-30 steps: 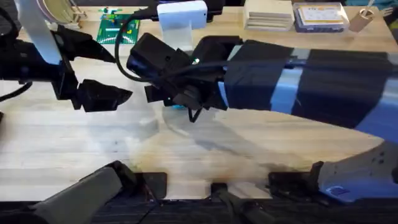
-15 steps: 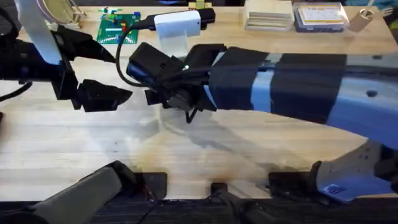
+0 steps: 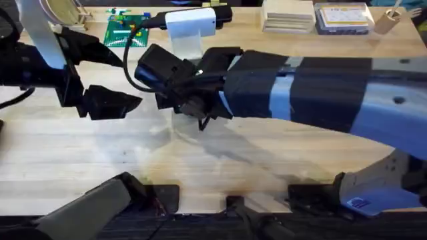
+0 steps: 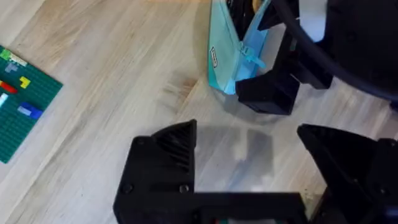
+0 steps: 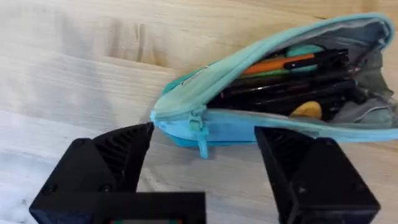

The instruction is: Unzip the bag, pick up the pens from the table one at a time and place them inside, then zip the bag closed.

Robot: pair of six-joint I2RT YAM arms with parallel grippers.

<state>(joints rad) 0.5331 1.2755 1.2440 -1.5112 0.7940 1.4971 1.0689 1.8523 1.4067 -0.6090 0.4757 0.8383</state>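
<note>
The light blue bag (image 5: 261, 93) lies on the wooden table (image 5: 74, 68) with its zipper open and its mouth gaping. Black pens (image 5: 292, 84) lie inside it beside an orange one. My right gripper (image 5: 205, 158) hovers open just over the bag's closed end, its fingers either side of the zipper pull (image 5: 200, 134). From the left wrist view the bag (image 4: 225, 53) shows with the right gripper (image 4: 273, 93) close over it. My left gripper (image 4: 249, 155) is open and holds nothing, a little way short of the bag. In the overhead view the right gripper (image 3: 197, 113) hides the bag, and the left gripper (image 3: 123, 103) is to its left.
A green studded baseplate (image 3: 127, 28) lies at the back left, also in the left wrist view (image 4: 18, 106). A pale stack (image 3: 287, 15) and a clear blue-lidded box (image 3: 343, 17) line the far edge.
The right arm has lowered slightly over the bag, covering the bit of blue seen earlier. The left arm has not moved.
</note>
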